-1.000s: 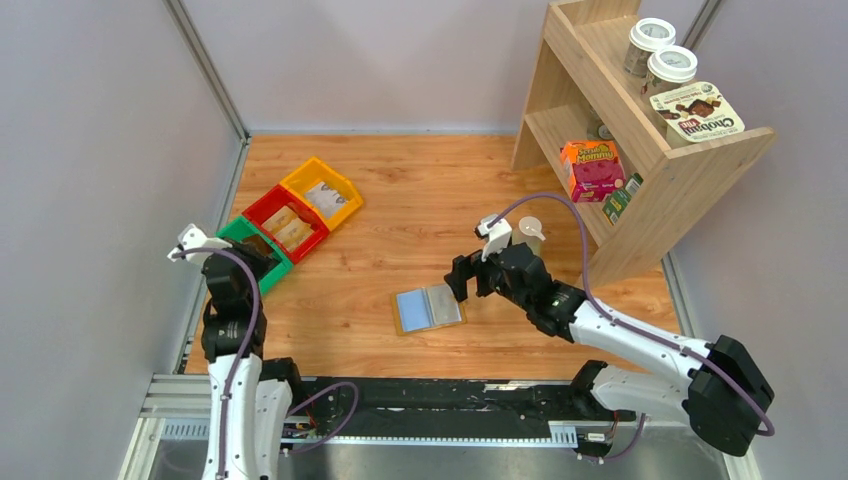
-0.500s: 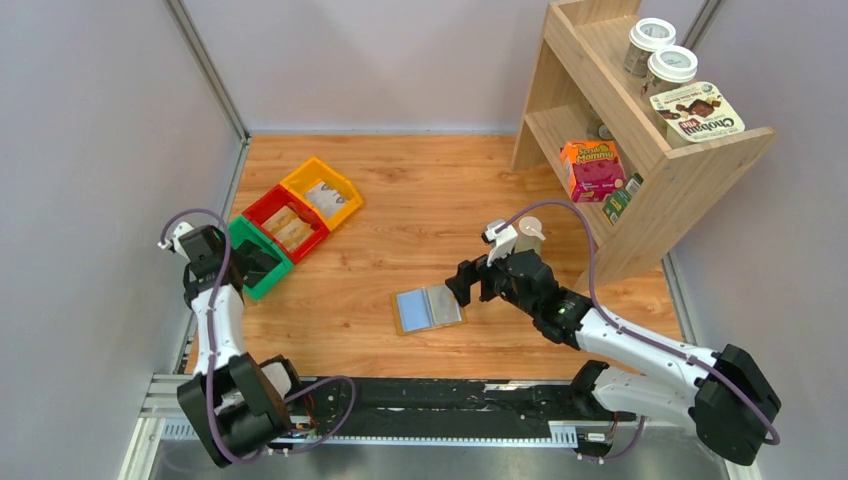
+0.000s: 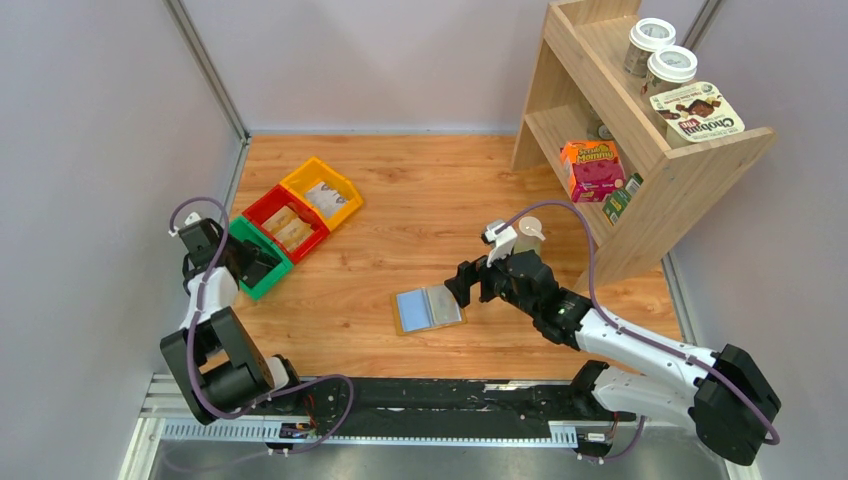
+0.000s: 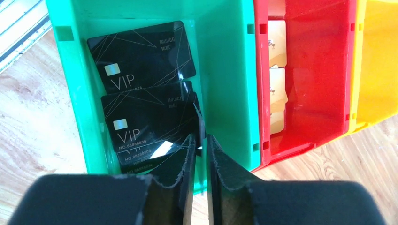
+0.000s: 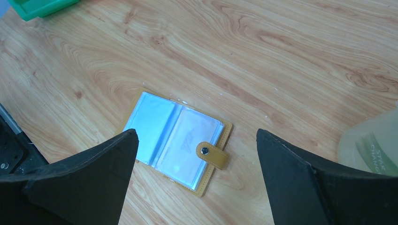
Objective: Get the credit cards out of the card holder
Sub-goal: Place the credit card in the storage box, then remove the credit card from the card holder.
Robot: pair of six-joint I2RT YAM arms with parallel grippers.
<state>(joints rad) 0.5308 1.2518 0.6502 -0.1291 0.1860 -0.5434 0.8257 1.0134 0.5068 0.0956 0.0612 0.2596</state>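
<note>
The wooden worktop (image 3: 420,200) carries 3 bins in a diagonal row at the upper left: a green bin (image 3: 275,280) nearest the left edge, a red bin (image 3: 310,243) touching it, then a yellow bin (image 3: 347,214). Below centre the card holder (image 3: 429,309) lies flat and open, clear sleeves up. At the right stands a wooden shelf (image 3: 640,200), with 1 pale lidded container (image 3: 531,232) just beside its foot.

Bright, even light from above leaves only soft, short shadows on the counter (image 3: 420,200). Glare whitens the clear sleeves of the card holder (image 5: 173,136) and streaks the glossy black credit cards (image 4: 141,61). All views are sharp.
</note>
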